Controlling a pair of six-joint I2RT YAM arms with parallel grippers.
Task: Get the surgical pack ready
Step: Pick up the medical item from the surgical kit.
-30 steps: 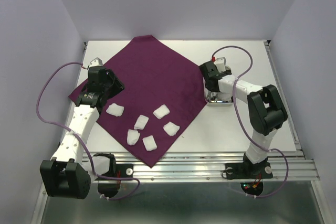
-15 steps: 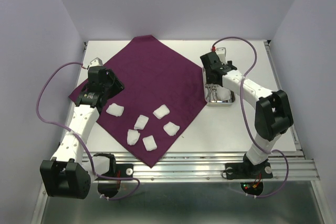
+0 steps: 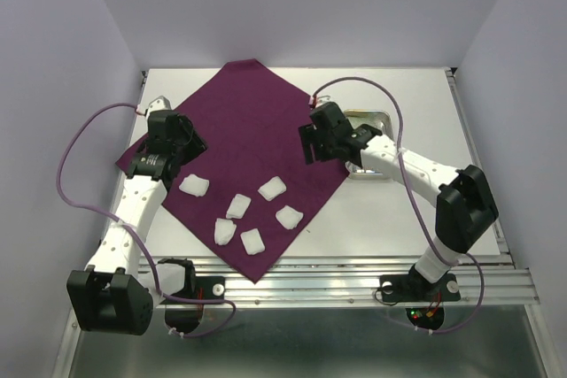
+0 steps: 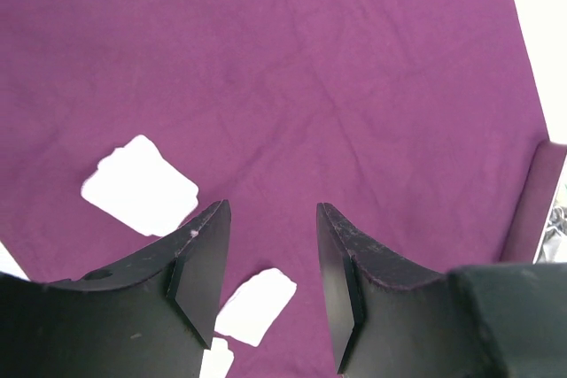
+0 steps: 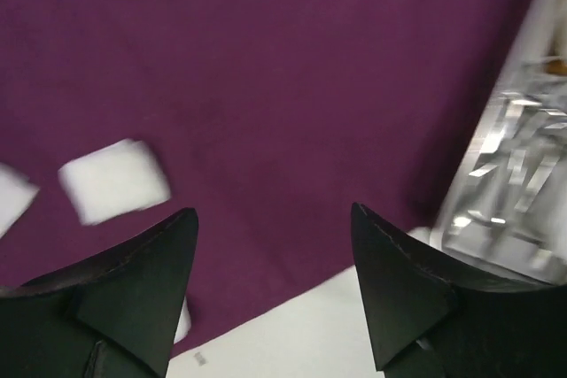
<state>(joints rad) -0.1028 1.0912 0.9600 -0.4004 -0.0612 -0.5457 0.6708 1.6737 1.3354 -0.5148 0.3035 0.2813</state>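
Right gripper [image 5: 272, 212], jaws apart and empty, has left the steel tray [image 3: 373, 113] for the surgical pack [image 3: 257, 121], suggesting folding comes next; left gripper [image 4: 270, 210] hovers half-spread, empty.

Light is bright and even, falling from above; shadows on the white worktop [image 3: 381, 219] are soft and short. The steel tray [image 3: 379, 115] shows small glare. The left wrist view is sharp, the creases of the surgical pack [image 4: 310, 86] clear. The right wrist view is blurred and streaky.
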